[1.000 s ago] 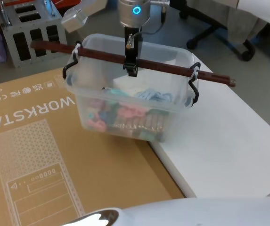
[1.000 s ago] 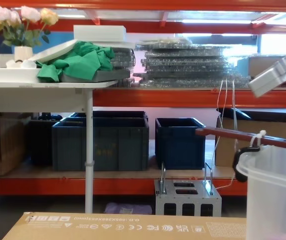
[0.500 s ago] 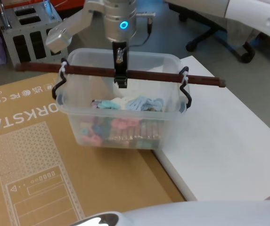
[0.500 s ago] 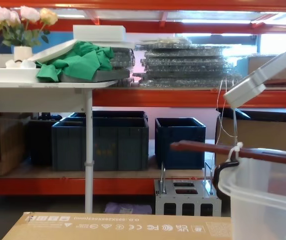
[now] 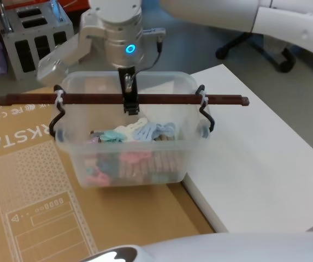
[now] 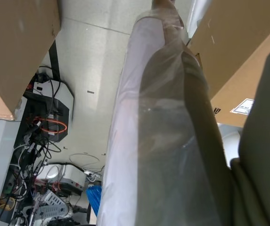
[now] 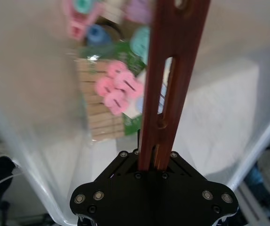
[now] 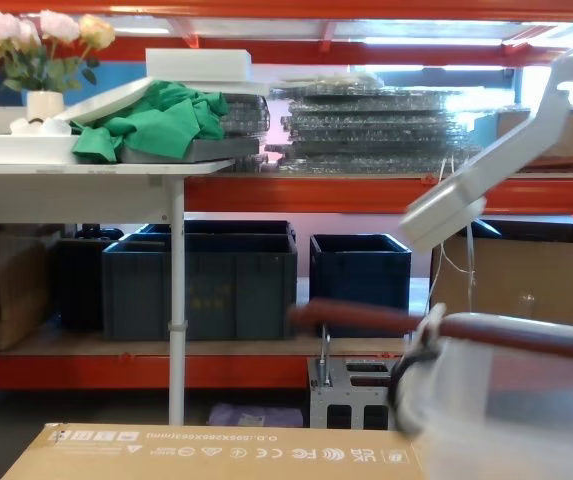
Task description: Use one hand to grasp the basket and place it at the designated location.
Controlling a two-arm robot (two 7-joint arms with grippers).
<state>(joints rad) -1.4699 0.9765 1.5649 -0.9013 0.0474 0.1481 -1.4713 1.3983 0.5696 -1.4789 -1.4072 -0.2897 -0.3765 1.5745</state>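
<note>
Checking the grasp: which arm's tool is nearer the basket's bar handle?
Right. The right tool is shut on the bar handle's middle; the left arm is parked beside cardboard boxes.

White table (image 5: pixel 265 164) on the right; flat printed cardboard box (image 5: pixel 30 180) just beside it, under the basket (image 5: pixel 74 158); contact unclear.
</note>
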